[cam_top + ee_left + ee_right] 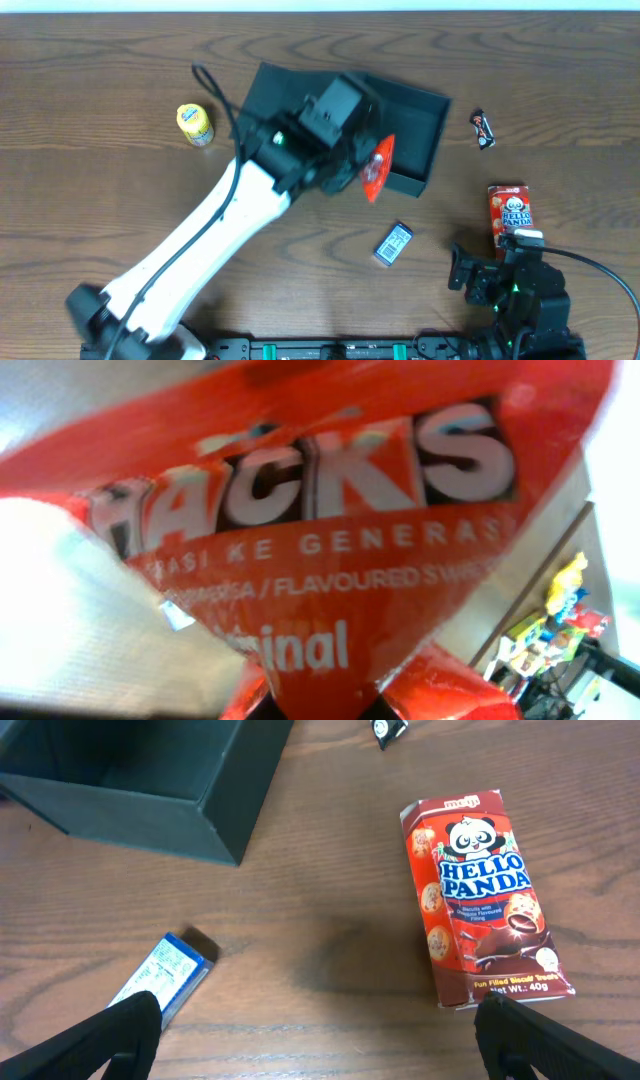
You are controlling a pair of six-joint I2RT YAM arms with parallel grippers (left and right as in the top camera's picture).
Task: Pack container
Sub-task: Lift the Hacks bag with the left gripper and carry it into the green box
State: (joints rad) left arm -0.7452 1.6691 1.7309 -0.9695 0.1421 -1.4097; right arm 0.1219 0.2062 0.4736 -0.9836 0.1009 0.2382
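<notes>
Sweets bag [378, 168] at near edge of container [408, 184]; can [195, 124] well left; biscuit box [509, 212] right; packet [393, 243] in front

Reaches with the white left arm [220, 215] from the lower left corner diagonally up to the middle of the overhead frame. Clamps the left gripper [358, 165] tight on a red packet [330, 510]. Holds the dark right arm [530, 300] folded low at lower right, right gripper [320, 1055] spread wide, fingers [120, 1030] at the bottom corners, gripping nothing.
</notes>
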